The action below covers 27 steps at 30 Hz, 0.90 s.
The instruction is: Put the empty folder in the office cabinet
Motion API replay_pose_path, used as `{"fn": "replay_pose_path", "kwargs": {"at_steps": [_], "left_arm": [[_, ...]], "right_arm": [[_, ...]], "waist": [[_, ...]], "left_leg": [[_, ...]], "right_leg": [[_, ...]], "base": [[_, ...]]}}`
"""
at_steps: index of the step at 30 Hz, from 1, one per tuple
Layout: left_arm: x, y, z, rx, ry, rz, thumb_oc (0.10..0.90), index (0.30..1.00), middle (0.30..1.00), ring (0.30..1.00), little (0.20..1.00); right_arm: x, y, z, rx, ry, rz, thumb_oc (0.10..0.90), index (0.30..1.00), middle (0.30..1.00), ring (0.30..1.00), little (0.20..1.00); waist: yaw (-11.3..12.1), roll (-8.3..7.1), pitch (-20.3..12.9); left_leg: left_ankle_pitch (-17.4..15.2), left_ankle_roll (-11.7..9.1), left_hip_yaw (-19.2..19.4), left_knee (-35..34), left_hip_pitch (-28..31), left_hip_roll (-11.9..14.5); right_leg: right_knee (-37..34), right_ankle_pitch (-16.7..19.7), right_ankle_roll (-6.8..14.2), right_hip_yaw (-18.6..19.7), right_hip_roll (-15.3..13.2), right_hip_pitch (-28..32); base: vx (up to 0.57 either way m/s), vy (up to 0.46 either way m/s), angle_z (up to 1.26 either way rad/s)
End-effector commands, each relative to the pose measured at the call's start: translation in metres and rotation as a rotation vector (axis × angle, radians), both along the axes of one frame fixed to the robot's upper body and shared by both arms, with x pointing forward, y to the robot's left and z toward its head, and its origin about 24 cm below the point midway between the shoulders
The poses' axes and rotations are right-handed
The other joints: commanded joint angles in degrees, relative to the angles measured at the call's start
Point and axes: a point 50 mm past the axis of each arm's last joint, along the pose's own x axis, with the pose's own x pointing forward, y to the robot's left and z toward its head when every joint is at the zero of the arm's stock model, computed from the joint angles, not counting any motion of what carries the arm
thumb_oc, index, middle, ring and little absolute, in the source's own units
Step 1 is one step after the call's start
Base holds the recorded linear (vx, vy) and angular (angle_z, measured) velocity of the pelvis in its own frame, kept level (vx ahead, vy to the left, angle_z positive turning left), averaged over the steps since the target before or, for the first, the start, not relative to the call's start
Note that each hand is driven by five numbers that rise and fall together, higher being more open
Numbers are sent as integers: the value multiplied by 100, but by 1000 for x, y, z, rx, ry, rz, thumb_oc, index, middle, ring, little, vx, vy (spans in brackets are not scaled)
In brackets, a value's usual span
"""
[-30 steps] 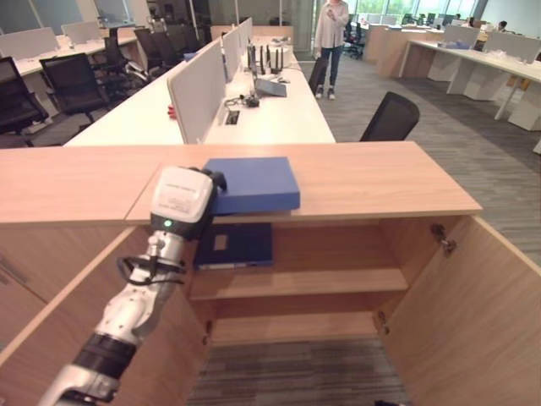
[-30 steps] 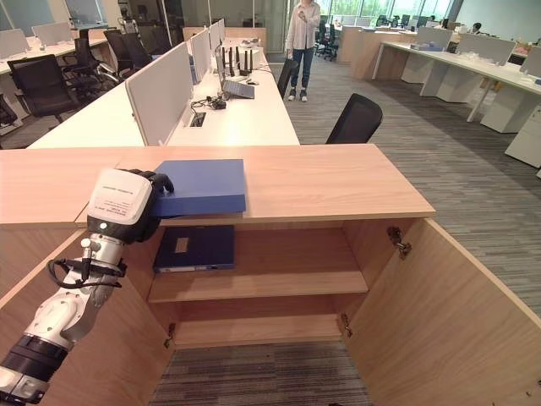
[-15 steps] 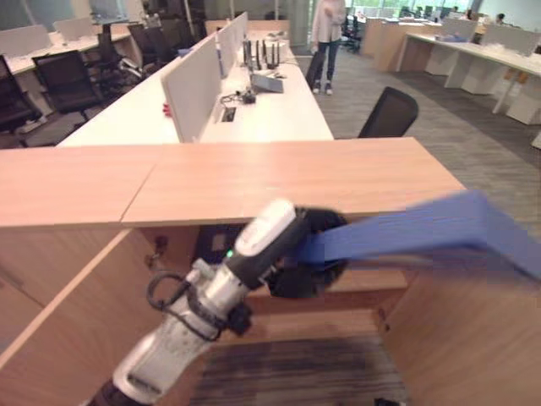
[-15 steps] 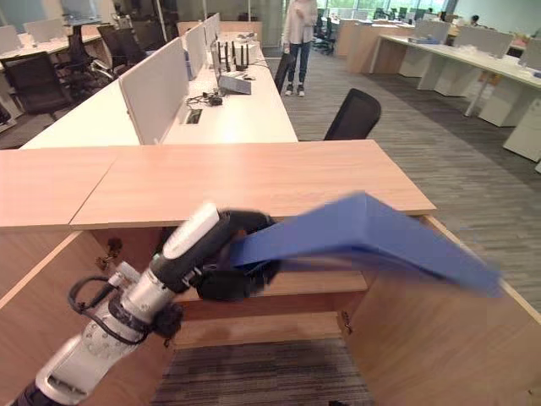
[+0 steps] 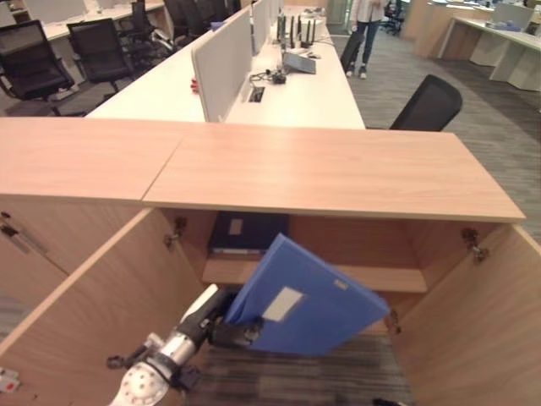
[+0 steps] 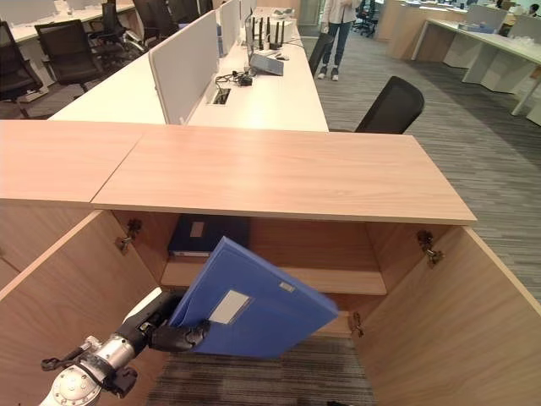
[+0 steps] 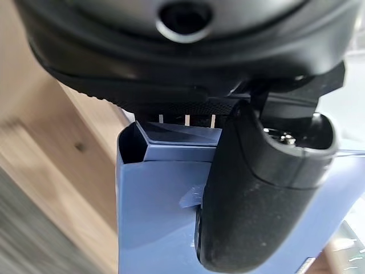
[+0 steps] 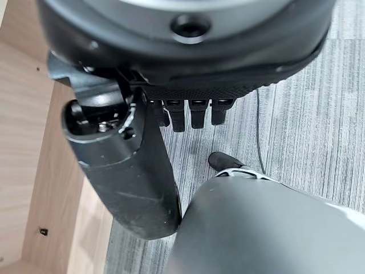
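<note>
The left hand (image 5: 226, 322) pinches the folder (image 5: 300, 300) at its 8 o'clock corner, thumb (image 7: 256, 200) pressed flat on the cover and fingers curled behind. The folder hangs tilted in front of the open cabinet (image 5: 330, 173), its far corner toward 4 o'clock, level with the lower shelf (image 6: 338, 326) and not yet inside. The right hand (image 8: 131, 165) hangs idle over the carpet, fingers spread and holding nothing.

The likely trouble is the grip: one corner carries a broad, flat folder, so it could twist or slip from the pinch as the arm reaches in. Tilted as it is, its leading edge could also catch the upper shelf (image 5: 406, 279) or the right door (image 5: 482, 338), which stands open close by at 3 o'clock.

The folder is blue, slim and rigid-looking, with a pale label on its cover. A darker folder (image 5: 249, 233) already lies on the upper shelf at 11 o'clock.
</note>
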Motion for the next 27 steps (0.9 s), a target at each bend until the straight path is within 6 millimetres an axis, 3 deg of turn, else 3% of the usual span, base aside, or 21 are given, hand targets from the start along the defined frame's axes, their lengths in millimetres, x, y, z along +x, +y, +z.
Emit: {"fn": "replay_pose_path", "kwargs": {"at_steps": [1,2,7,8,9,10,12,13,17,21,27], "left_arm": [[22,-1,48,122,-267,-108,400,300,300,300,300],[22,-1,48,123,-268,-108,400,300,300,300,300],[17,4,47,198,-253,-147,400,300,300,300,300],[19,-2,46,179,-264,-163,400,300,300,300,300],[20,-2,46,179,-265,-163,400,300,300,300,300],[24,-9,42,156,-289,-155,400,300,300,300,300],[22,-8,46,169,-317,-158,400,300,300,300,300],[21,-8,46,169,-317,-157,400,300,300,300,300],[21,-11,53,186,-360,-192,400,300,300,300,300],[23,-13,59,213,-393,-218,400,300,300,300,300],[26,-14,62,251,-423,-226,400,300,300,300,300]], "right_arm": [[13,-1,2,-26,9,116,800,900,900,900,900],[13,-1,2,-26,10,116,800,900,900,900,900],[86,11,32,-49,-275,309,800,900,900,900,900],[101,27,37,-27,-325,321,800,900,900,900,900],[101,27,37,-27,-325,321,800,900,900,900,900],[123,44,51,-30,-438,405,800,900,900,900,900],[144,53,74,-19,-576,485,800,900,900,900,900],[143,53,74,-19,-573,486,800,900,900,900,900],[158,61,127,30,-833,628,800,900,900,900,900],[155,68,139,62,-875,727,800,900,900,900,900],[148,82,139,129,-852,827,800,900,900,900,900]], "waist": [[-87,-162,-29],[-88,-163,-29],[-12,-129,-26],[13,-110,-36],[14,-110,-32],[63,-67,-14],[94,-55,9],[90,-52,7],[26,-51,16],[27,-43,-5],[38,-62,-28]], "left_leg": [[-467,-2,-291,-38,10,-94],[-467,-3,-290,-38,10,-94],[-455,-6,-293,-38,13,-84],[-456,-7,-303,-38,16,-85],[-456,-7,-303,-38,17,-85],[-440,-6,-296,-38,25,-93],[-433,-16,-294,-38,21,-91],[-434,-18,-291,-38,26,-90],[-429,-42,-239,-38,58,-64],[-423,-54,-238,-38,58,-55],[-418,-72,-235,-38,39,-42]], "right_leg": [[42,-191,336,-97,-83,93],[42,-191,336,-97,-83,93],[42,-198,334,-110,-93,75],[42,-201,328,-115,-98,81],[42,-201,328,-115,-99,82],[42,-199,334,-131,-109,90],[42,-206,334,-139,-114,82],[42,-207,333,-136,-114,87],[42,-228,347,-157,-125,97],[42,-239,353,-182,-139,106],[42,-255,350,-226,-150,115]], "base": [[0,0,0],[4,-2,3],[1,0,1],[0,0,0],[0,0,0],[0,0,0],[-11,15,1],[0,0,0],[0,0,0],[0,-1,-2],[0,0,0]]}}
